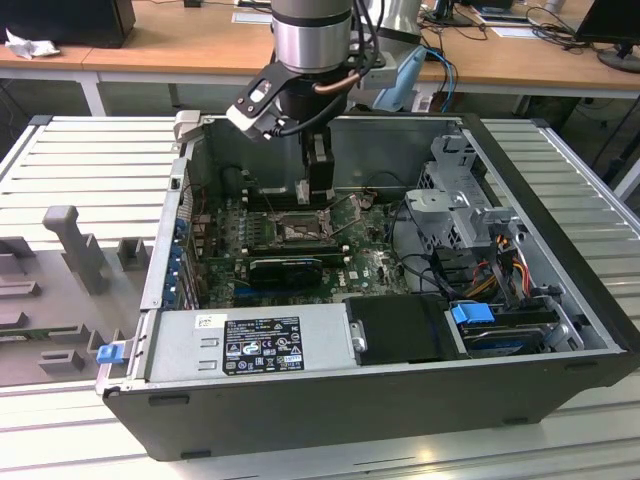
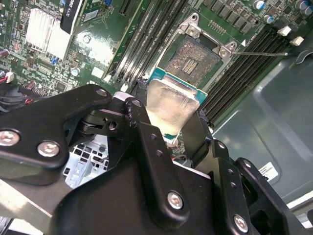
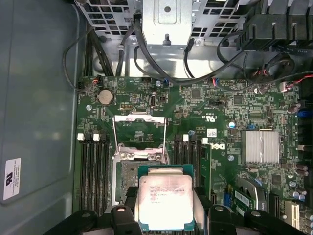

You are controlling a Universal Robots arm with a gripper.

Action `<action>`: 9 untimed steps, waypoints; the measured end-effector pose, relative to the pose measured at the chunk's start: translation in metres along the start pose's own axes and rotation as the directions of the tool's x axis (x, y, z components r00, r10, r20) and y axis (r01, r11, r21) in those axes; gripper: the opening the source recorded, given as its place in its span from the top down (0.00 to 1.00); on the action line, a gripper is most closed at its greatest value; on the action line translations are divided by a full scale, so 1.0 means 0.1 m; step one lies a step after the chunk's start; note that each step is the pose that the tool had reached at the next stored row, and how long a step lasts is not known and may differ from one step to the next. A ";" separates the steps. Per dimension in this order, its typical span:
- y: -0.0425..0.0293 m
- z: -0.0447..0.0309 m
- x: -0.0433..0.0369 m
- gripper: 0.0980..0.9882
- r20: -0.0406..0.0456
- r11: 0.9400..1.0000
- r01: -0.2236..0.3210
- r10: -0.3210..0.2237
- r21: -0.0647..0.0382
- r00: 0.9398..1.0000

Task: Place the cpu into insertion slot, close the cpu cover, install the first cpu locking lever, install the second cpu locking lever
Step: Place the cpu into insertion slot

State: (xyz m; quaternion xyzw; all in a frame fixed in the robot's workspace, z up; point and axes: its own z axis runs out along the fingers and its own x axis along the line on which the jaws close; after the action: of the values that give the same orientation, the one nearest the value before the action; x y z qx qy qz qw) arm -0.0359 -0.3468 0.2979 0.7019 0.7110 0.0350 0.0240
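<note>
Barely started here: the end effector [image 2: 170,122] is clamping the cpu [image 3: 165,200] by its edges, hovering over the bare slot [image 2: 193,56] below it, cover [image 3: 139,118] standing open just beyond, levers [image 2: 259,53] not done yet.

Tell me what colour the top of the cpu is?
Pale silver-grey on the cpu, with a green rim; the first wrist view shows it best.

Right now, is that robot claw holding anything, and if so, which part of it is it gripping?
Yes. The gripper holds the cpu, its fingers pinching two opposite edges, clear of the insertion slot.
</note>
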 end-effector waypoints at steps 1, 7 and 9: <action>-0.001 0.004 0.000 0.52 0.000 1.000 0.000 0.000 0.000 1.000; -0.007 0.025 0.000 0.52 0.000 1.000 0.000 0.000 0.000 1.000; -0.009 0.031 0.000 0.52 0.000 1.000 0.000 0.000 0.000 1.000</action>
State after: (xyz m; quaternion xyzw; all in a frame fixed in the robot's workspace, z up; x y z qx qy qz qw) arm -0.0365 -0.3468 0.2948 0.7019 0.7110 0.0351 0.0238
